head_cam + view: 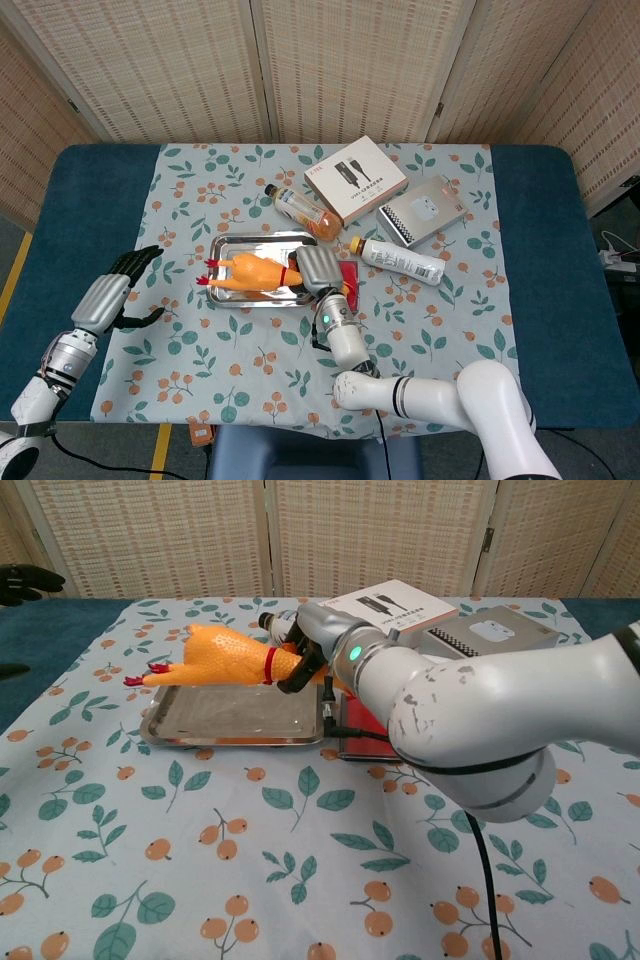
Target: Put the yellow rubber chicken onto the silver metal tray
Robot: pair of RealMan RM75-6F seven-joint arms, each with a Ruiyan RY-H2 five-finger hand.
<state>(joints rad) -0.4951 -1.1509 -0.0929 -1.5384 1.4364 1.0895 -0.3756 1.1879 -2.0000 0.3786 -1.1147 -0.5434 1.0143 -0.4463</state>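
Right hand (318,270) grasps the yellow rubber chicken (248,273) at its neck end, by the red band; in the chest view the chicken (222,659) hangs level above the silver metal tray (236,716), clear of the tray floor, red feet pointing out past the tray's left rim. Right hand (315,640) sits over the tray's right edge, forearm filling much of the chest view.

Left hand (112,292) off to the left over the blue counter (70,210), well apart from the tray (228,245), fingers spread, holding nothing.

Red flat case (352,724) lies just beside the tray's right rim, partly hidden by the right arm. Behind the tray: small bottle of orange drink (298,209) on its side, white boxed item (355,179), grey device box (423,209), and a white bottle with a yellow cap (402,259) lying on the floral cloth (420,330)
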